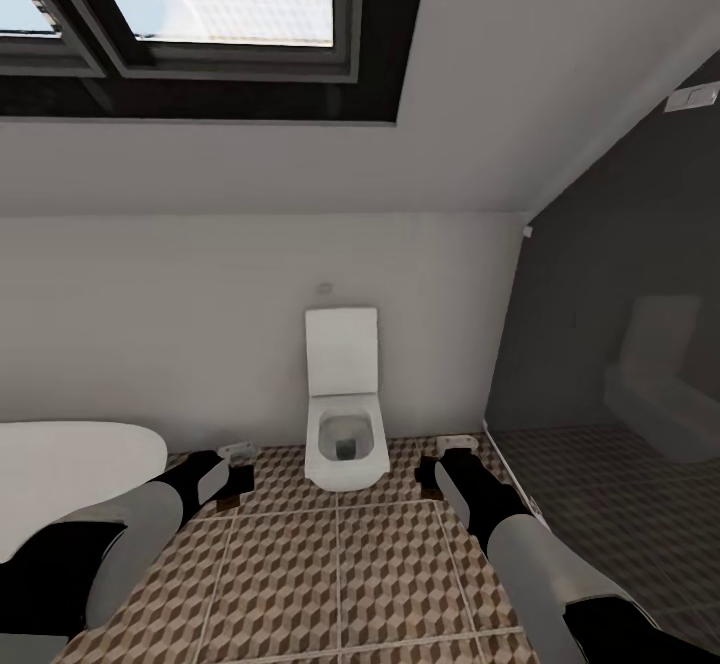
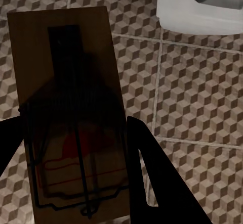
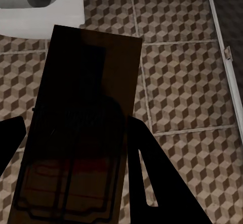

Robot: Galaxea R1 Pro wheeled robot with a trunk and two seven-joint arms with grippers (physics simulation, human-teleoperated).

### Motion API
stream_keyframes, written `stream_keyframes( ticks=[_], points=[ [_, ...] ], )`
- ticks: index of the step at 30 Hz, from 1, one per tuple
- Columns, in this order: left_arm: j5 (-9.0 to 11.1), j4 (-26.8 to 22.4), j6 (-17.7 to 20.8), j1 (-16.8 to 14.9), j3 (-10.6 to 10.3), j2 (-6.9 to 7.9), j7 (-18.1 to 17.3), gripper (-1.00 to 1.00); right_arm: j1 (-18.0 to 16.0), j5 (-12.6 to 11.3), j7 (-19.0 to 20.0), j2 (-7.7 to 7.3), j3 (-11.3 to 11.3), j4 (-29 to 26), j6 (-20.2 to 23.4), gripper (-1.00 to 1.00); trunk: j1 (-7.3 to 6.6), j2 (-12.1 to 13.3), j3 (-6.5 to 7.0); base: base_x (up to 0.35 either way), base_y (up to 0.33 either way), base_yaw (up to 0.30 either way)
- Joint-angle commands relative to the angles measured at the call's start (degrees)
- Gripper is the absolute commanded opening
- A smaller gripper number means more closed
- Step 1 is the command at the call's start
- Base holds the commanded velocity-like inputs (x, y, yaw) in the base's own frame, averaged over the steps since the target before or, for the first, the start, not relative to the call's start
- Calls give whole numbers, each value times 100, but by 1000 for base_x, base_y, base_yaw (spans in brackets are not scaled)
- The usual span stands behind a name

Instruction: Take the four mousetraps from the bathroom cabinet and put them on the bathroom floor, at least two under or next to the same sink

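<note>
My left gripper [image 2: 76,148] is shut on a mousetrap [image 2: 66,82], a flat brown wooden board with dark wire parts and red print, held above the bathroom floor [image 2: 192,102]. My right gripper [image 3: 76,148] is shut on a second, darker-looking mousetrap [image 3: 91,92] over the same cube-pattern tiles. In the head view the left gripper [image 1: 232,474] hangs left of the toilet and the right gripper [image 1: 440,472] to its right, both low over the floor [image 1: 340,564]. The cabinet and the sink are out of view.
A white toilet [image 1: 345,424] with its lid up stands against the far wall between the grippers. A white bathtub [image 1: 70,464] lies at the left. A dark glass partition [image 1: 610,344] with a floor rail closes off the right side. A window [image 1: 200,14] sits above.
</note>
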Motion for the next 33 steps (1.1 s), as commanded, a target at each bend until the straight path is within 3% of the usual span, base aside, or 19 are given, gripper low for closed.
stream_keyframes(
  ticks=[1,33],
  points=[
    [56,-7,33,-4,-40,-2,12,-100,-5,-51,-55,-4,38,-7,28,-100,3,-12,-12,0,0,0],
    [47,-2,24,-4,-48,35,16,-100,-5,-17,-4,-4,44,2,44,-100,706,-1295,-587,0,0,0]
  ],
)
